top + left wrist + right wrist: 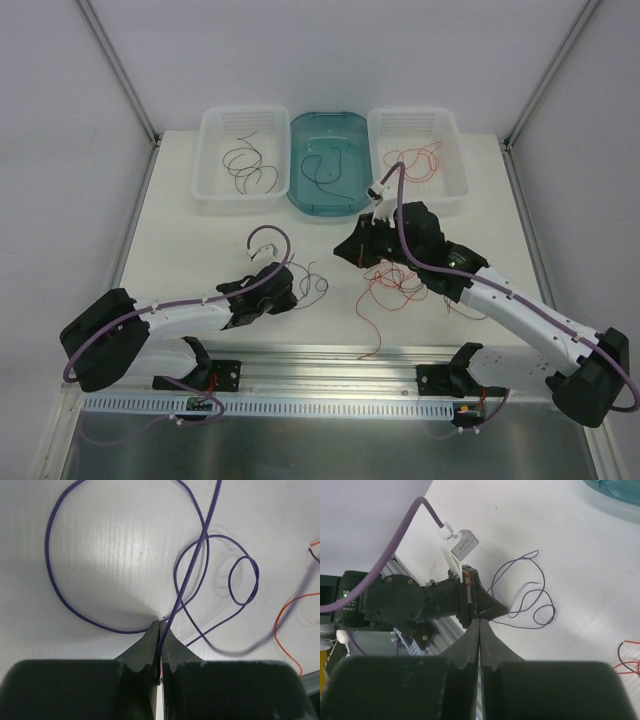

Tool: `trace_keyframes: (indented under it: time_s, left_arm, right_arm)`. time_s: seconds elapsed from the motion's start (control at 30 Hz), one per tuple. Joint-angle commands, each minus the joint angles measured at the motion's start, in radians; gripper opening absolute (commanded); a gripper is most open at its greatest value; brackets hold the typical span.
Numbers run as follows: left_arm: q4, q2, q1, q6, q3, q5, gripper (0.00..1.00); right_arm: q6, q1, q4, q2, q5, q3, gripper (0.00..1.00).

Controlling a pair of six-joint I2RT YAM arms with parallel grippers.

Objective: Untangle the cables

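White table [200, 240]: three bins are lined up along the far edge; both arms are reached in over the middle
Left basket [205, 150]: dark brown cables [247, 165] are seen curled inside
Teal tub [296, 195]: set between the two baskets; one dark cable [322, 170] is lying in it
Right basket [460, 160]: red cables [420, 160] are coiled inside
Left gripper [160, 625]: jaws are pressed fully together; a blue-purple cable [50, 555] is pinched between the tips
Blue-purple cable: spread on the table just ahead of the fingers; one big ring to the left, smaller loops to the right, all crossed by a straight strand running up out of the jaws
Right gripper [480, 621]: jaws are closed tight, tip to tip; nothing is seen between them, though a hair-thin strand cannot be ruled out
Loose red cables [385, 290]: a tangled heap is lying on the table beneath the right arm, nearer than the right basket; one strand is trailed toward the near edge
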Motion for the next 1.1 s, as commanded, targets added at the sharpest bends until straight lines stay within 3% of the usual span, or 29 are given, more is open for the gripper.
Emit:
trace_keyframes:
  time_s: [0.0,0.17,0.23,0.4,0.43,0.47,0.7,0.8,0.93,1.07]
  left_arm:
    - [-0.036,-0.054,0.062,0.040,-0.001,-0.034,0.00]
    - [-0.042,-0.146,0.092,0.103,-0.014,0.009,0.00]
    - [-0.046,-0.153,0.093,0.134,-0.001,0.031,0.09]
    - [-0.098,-0.173,0.093,0.146,0.025,0.092,0.46]
    - [-0.112,-0.187,0.093,0.157,0.029,0.100,0.60]
    - [-0.168,-0.218,0.093,0.157,0.052,0.105,0.67]
    - [-0.530,-0.308,0.070,0.151,0.288,0.115,0.99]
    - [-0.595,-0.307,0.059,0.155,0.382,0.085,0.99]
    - [-0.603,-0.203,0.056,0.128,0.440,0.068,0.97]
    - [-0.602,-0.031,0.033,0.108,0.537,0.037,0.78]
  right_arm:
    - [-0.052,-0.019,0.026,-0.019,-0.116,-0.008,0.01]
    - [-0.136,-0.018,-0.169,0.048,-0.043,0.037,0.01]
    - [-0.133,-0.004,-0.188,0.110,-0.011,0.031,0.01]
    - [-0.115,0.045,-0.152,0.196,0.067,0.008,0.18]
    - [-0.113,0.047,-0.159,0.208,0.081,0.009,0.25]
    - [-0.116,0.048,-0.165,0.216,0.104,0.009,0.26]
    - [-0.149,0.056,-0.231,0.159,0.260,-0.007,0.53]
    - [-0.141,0.056,-0.237,0.116,0.312,-0.032,0.66]
    - [-0.124,0.056,-0.251,0.069,0.377,-0.061,0.91]
    - [-0.118,0.054,-0.283,0.023,0.450,-0.076,0.99]
